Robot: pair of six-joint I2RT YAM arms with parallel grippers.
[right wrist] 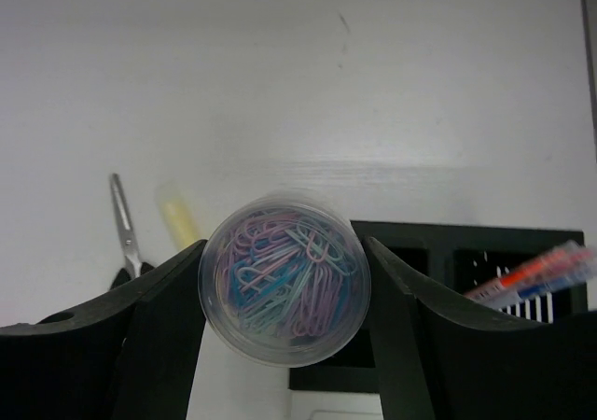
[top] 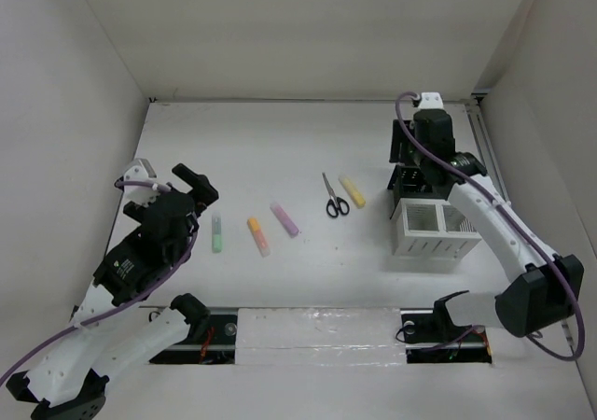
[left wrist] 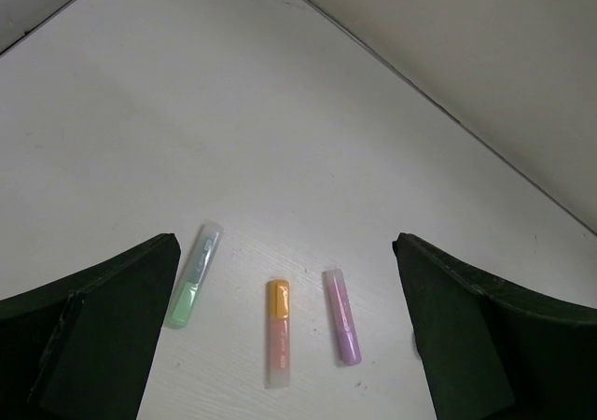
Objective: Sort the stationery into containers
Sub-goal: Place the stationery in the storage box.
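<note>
My right gripper [right wrist: 285, 301] is shut on the small round clear tub [right wrist: 284, 287] of coloured paper clips and holds it over the left edge of the black organizer compartments [right wrist: 424, 243]. Red and blue pens [right wrist: 536, 274] stand in the right black compartment. In the top view the right gripper [top: 417, 151] is over the black part [top: 408, 179], behind the white slatted part [top: 431, 230]. My left gripper [left wrist: 284, 245] is open and empty above the green marker [left wrist: 191, 278], orange marker [left wrist: 278, 334] and purple marker [left wrist: 341, 317].
The black-handled scissors [top: 334, 197] and the yellow marker [top: 353, 192] lie just left of the organizer; both also show in the right wrist view, scissors [right wrist: 123, 222] and yellow marker [right wrist: 181, 220]. White walls close the table [top: 280, 149] at the back and sides.
</note>
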